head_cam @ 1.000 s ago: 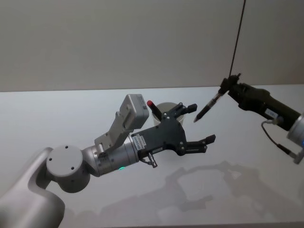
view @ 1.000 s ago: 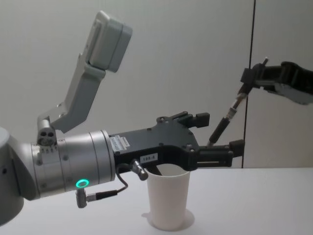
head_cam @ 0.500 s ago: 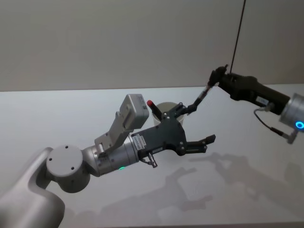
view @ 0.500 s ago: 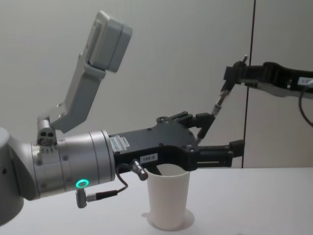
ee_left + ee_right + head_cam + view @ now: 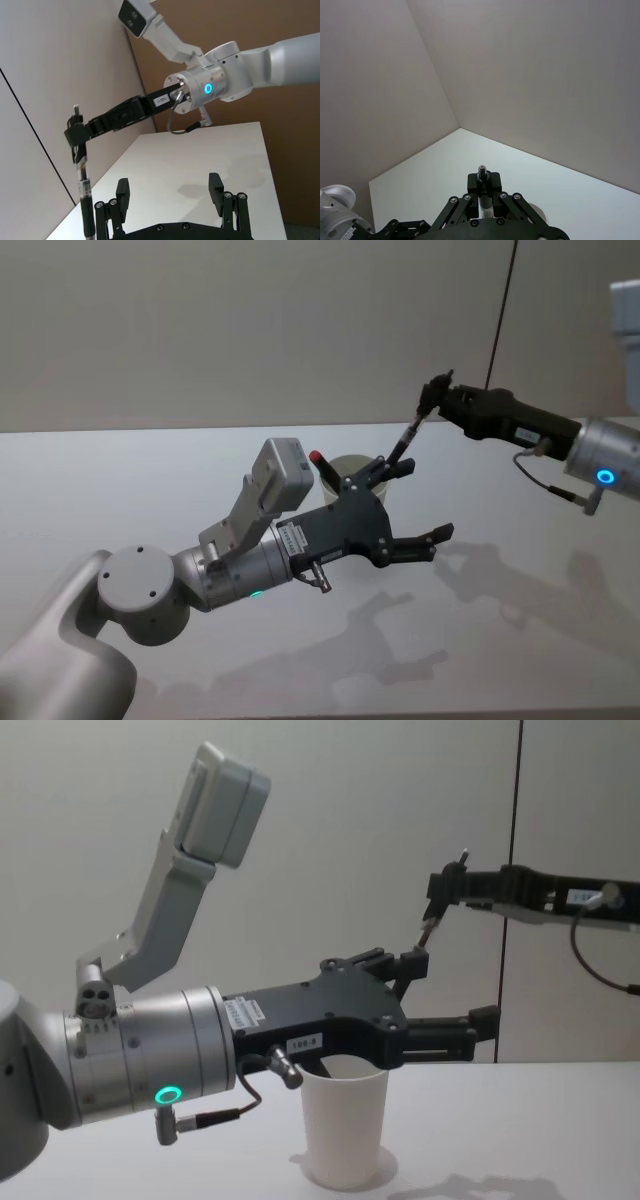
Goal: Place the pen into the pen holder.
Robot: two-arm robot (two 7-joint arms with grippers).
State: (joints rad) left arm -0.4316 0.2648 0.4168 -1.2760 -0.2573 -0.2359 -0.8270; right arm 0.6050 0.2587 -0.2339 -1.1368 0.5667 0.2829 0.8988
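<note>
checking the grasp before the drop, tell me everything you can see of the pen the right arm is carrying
The pen is slim and dark, with a pale labelled band on its barrel. The right tool is shut on its upper end, so it hangs tilted, tip down, in the air over the white paper cup. Its lower part passes behind the open left tool, and whether they touch is unclear. Its tip is hidden.

The pen holder (image 5: 345,1125) is a plain white paper cup. It stands upright on the table, narrower at the bottom. A red-tipped pen (image 5: 322,466) already sticks out of it. The black pen (image 5: 404,440) hangs tilted in the air at about 2 o'clock from the cup, tip pointing down.
</note>
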